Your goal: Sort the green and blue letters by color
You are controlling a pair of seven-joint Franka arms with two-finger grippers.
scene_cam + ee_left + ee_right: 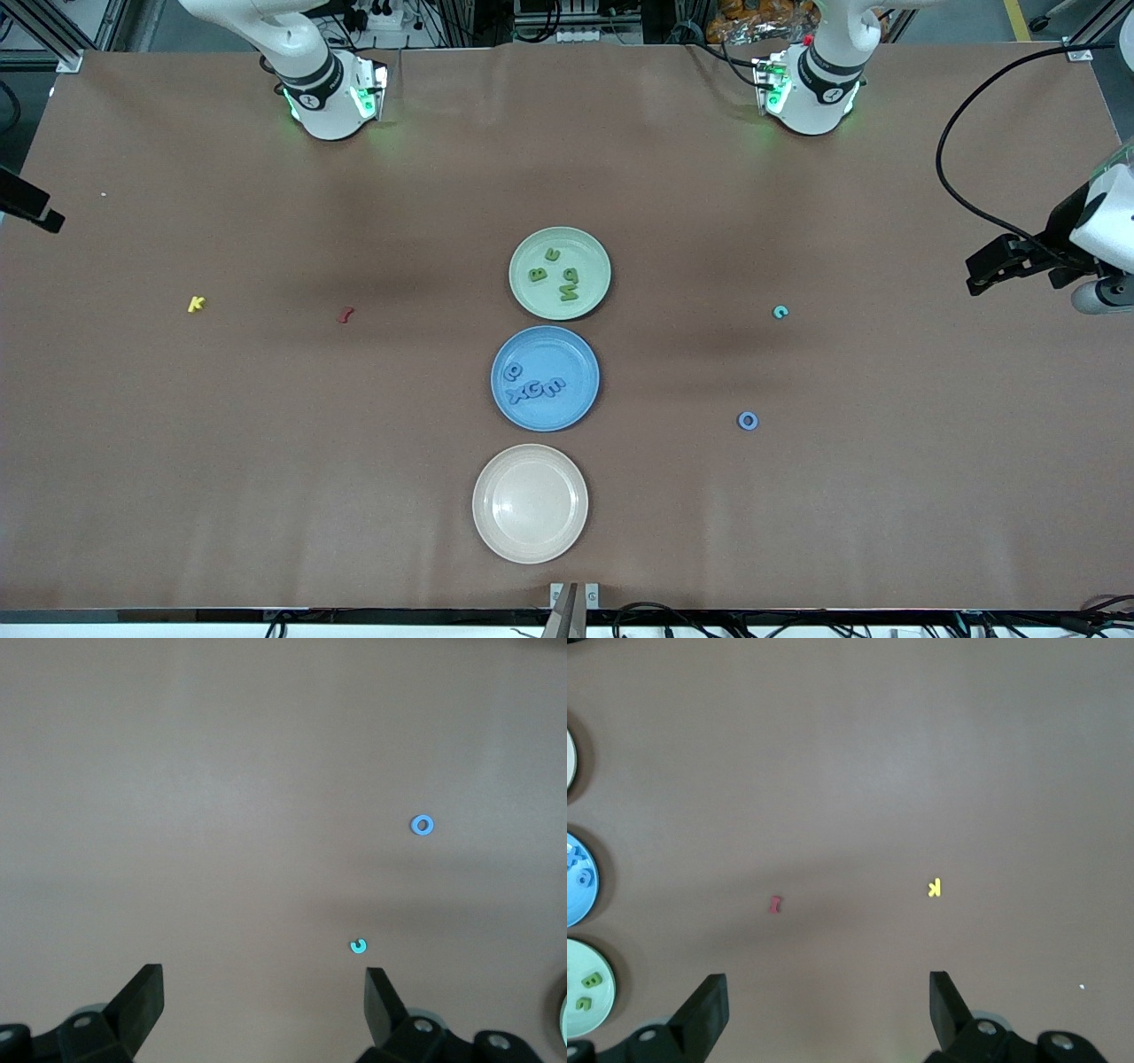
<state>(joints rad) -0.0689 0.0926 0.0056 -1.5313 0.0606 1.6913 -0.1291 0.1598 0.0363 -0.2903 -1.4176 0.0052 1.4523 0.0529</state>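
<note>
Several green letters (567,283) lie in the pale green plate (593,250). Several blue letters (534,388) lie in the blue plate (567,350), which is nearer the front camera. A blue O (748,421) lies alone on the table toward the left arm's end; it also shows in the left wrist view (423,825). My left gripper (979,273) hangs open and empty over the table's left-arm end; its own view (263,997) shows the wide gap. My right gripper (40,213) is open and empty over the right-arm end (828,1001).
An empty cream plate (530,503) sits nearest the front camera. A small teal curved letter (780,312) lies near the O (358,946). A yellow K (197,304) and a dark-red letter (345,314) lie toward the right arm's end.
</note>
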